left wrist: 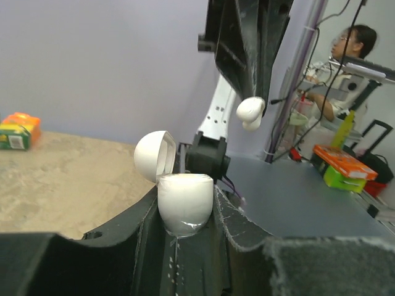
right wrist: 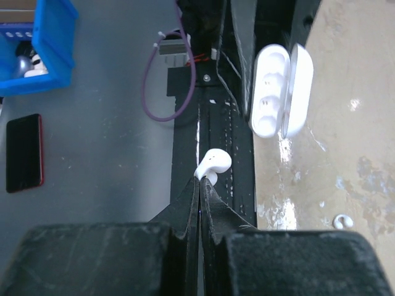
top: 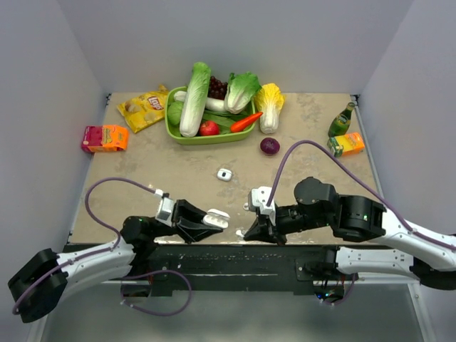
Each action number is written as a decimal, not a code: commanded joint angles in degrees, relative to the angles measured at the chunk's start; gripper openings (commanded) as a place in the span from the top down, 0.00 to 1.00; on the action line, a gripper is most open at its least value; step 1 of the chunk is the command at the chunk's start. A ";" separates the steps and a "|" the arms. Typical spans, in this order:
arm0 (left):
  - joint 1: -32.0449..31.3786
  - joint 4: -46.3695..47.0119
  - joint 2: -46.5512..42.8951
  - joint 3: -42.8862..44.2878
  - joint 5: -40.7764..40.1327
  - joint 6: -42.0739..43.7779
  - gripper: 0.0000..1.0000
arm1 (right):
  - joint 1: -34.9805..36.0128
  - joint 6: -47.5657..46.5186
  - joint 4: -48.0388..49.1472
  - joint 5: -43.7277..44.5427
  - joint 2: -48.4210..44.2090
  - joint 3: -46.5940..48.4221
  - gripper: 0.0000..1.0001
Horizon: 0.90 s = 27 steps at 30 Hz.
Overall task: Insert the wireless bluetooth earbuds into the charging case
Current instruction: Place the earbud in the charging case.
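Observation:
My left gripper (top: 214, 218) is shut on the charging case (top: 217, 216) and holds it above the table's near edge. In the left wrist view the white case (left wrist: 184, 200) sits wedged between the fingers (left wrist: 247, 228) with its lid (left wrist: 154, 154) swung open. My right gripper (right wrist: 202, 180) is shut on one of the wireless bluetooth earbuds (right wrist: 214, 162), pinched by its stem at the very tips. The open case (right wrist: 271, 92) lies just ahead of it, its two sockets showing. From the left wrist the earbud (left wrist: 250, 111) hangs a short way above and beyond the case, not touching it.
A small white object with a dark centre (top: 225, 174) lies mid-table. At the back stand a green basket (top: 171, 132) of vegetables, a chips bag (top: 142, 108), a red-orange box (top: 104, 137), a purple onion (top: 269, 146), a green bottle (top: 342, 120) and a juice box (top: 346, 144).

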 commanded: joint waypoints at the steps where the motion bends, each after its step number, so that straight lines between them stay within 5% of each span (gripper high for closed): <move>1: 0.16 8.29 5.04 0.82 7.34 -4.00 1.00 | 0.35 -2.98 1.60 -5.55 0.40 3.04 1.00; 27: -0.45 19.02 10.33 2.49 13.67 -7.87 1.00 | 0.44 -2.45 5.64 -7.67 5.85 -2.59 1.00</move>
